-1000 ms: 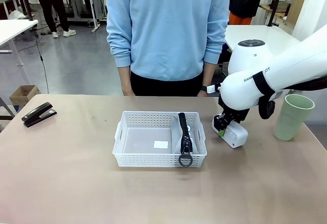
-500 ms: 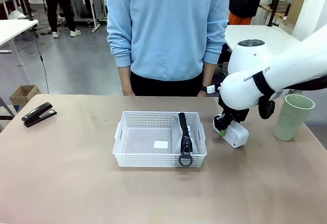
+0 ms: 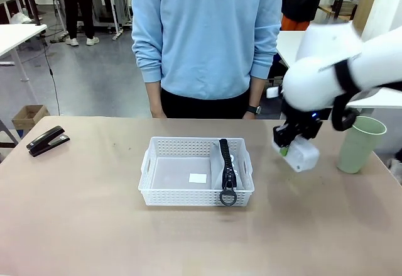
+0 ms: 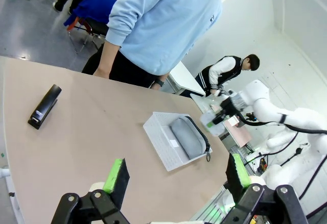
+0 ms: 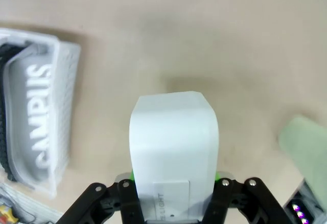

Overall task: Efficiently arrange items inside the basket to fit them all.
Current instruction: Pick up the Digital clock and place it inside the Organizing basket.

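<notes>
Basket (image 3: 196,145) was seen on the surface (image 3: 94,226), grey pouch (image 3: 217,174) lodged in its right end; white box (image 3: 300,153) was clamped by the right fingers (image 5: 126,199), aloft at its right; left fingers (image 4: 115,175) were spread apart.

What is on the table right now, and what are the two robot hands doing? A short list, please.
Basket: middle of the table, one item inside
Pouch: in the basket, at its right end, ring pull over the near rim
White box: clamped in the right gripper, in the air to the right of the basket
Cup: upright near the table's right edge
Stapler: far left of the table
Left gripper: open, holding nothing
Person: standing at the far side
</notes>
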`<move>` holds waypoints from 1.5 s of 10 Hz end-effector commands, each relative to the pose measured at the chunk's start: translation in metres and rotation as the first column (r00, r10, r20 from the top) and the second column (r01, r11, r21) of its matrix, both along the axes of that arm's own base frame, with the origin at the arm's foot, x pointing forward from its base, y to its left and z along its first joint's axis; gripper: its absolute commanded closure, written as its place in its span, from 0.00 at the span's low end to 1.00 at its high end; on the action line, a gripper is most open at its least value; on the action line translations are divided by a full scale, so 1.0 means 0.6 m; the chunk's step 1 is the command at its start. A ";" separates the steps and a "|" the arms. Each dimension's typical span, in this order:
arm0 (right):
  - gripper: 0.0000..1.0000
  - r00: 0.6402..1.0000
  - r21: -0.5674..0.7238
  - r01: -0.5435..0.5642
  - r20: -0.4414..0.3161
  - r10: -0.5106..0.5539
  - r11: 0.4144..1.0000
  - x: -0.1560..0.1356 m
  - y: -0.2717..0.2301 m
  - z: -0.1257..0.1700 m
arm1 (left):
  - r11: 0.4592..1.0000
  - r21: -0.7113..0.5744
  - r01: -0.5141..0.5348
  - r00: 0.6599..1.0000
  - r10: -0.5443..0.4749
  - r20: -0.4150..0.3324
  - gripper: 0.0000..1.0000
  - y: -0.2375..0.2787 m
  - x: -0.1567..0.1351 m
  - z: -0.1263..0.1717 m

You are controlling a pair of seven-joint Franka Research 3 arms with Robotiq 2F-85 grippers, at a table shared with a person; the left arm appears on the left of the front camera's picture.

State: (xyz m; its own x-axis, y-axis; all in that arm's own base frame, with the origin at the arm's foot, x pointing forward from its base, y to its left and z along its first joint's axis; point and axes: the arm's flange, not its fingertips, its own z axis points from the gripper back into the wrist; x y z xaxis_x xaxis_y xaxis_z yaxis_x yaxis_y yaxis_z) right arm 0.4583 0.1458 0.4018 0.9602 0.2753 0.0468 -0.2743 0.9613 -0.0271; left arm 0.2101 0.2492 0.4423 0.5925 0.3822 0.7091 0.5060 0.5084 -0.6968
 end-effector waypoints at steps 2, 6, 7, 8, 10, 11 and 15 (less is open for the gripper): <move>1.00 0.990 0.023 0.142 0.018 -0.142 0.990 -0.142 -0.047 0.111 | 1.000 -0.005 0.000 1.000 0.000 0.027 0.00 -0.001 0.000 0.001; 1.00 0.993 0.017 0.119 -0.001 -0.119 0.993 -0.145 -0.055 0.124 | 1.000 -0.005 0.000 1.000 0.000 0.027 0.00 -0.001 0.000 0.001; 1.00 0.993 0.017 0.119 -0.001 -0.119 0.993 -0.145 -0.055 0.124 | 1.000 -0.005 0.000 1.000 0.000 0.027 0.00 -0.001 0.000 0.001; 1.00 0.993 0.017 0.119 -0.001 -0.119 0.993 -0.145 -0.055 0.124 | 1.000 -0.005 0.000 1.000 0.000 0.027 0.00 -0.001 0.000 0.001; 0.49 0.996 0.013 0.088 0.007 -0.088 0.996 -0.159 -0.064 0.099 | 1.000 -0.005 0.000 1.000 0.000 0.027 0.00 -0.001 0.000 0.001; 0.49 0.995 -0.025 0.073 0.069 -0.072 0.997 -0.161 -0.041 0.113 | 1.000 -0.005 0.000 1.000 0.000 0.027 0.00 -0.001 0.000 0.001; 0.49 0.969 0.043 -0.164 0.195 0.153 0.985 -0.148 0.148 0.148 | 1.000 -0.005 0.000 1.000 0.000 0.027 0.00 -0.001 0.000 0.001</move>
